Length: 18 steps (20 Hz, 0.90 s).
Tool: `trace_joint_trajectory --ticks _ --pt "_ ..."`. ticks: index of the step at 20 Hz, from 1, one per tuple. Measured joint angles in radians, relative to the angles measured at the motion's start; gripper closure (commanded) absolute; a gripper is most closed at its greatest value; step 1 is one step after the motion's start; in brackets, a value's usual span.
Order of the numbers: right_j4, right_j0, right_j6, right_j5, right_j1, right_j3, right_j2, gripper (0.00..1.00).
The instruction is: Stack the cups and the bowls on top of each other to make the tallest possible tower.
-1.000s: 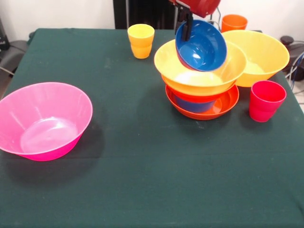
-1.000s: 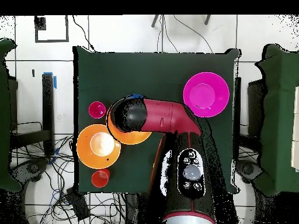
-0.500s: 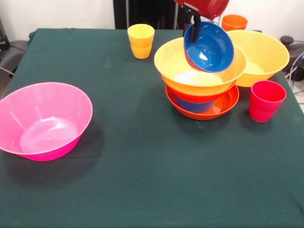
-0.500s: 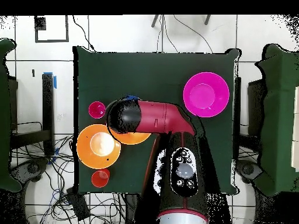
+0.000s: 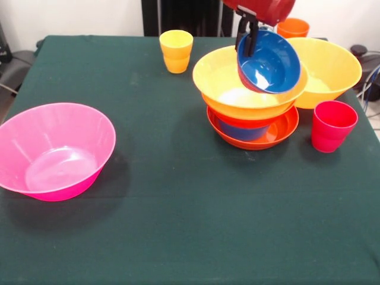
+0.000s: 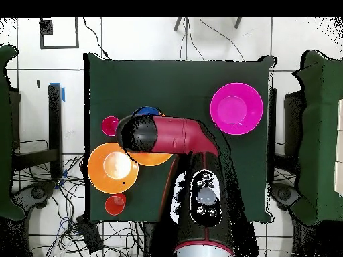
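My gripper (image 5: 248, 43) comes down from the top edge, shut on the rim of a small blue bowl (image 5: 270, 62). The bowl hangs tilted, its inside facing the camera, over the right half of the tower's top yellow bowl (image 5: 228, 83). Below that, the tower (image 5: 252, 122) has a red-orange bowl, a second blue bowl (image 5: 240, 131) and a shallow red-orange bowl (image 5: 279, 133) at the base. In the overhead view the arm (image 6: 171, 134) covers the tower, and only an edge of the held blue bowl (image 6: 146, 112) shows.
A second large yellow bowl (image 5: 329, 68) stands right behind the tower, with a red-pink cup (image 5: 332, 126) in front of it and an orange cup (image 5: 292, 27) behind. A yellow cup (image 5: 176, 51) stands at the far middle. A large pink bowl (image 5: 56, 148) sits at the left.
The gripper has carried the blue bowl to the right across the tower's top bowl and slightly lower. Everything else has stayed put.
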State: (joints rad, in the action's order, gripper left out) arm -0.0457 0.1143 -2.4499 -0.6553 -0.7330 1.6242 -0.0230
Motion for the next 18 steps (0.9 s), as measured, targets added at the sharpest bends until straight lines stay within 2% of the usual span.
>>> trace_joint_trajectory --ticks 18 --pt "0.011 -0.008 0.000 0.011 0.044 0.014 -0.045 1.00"
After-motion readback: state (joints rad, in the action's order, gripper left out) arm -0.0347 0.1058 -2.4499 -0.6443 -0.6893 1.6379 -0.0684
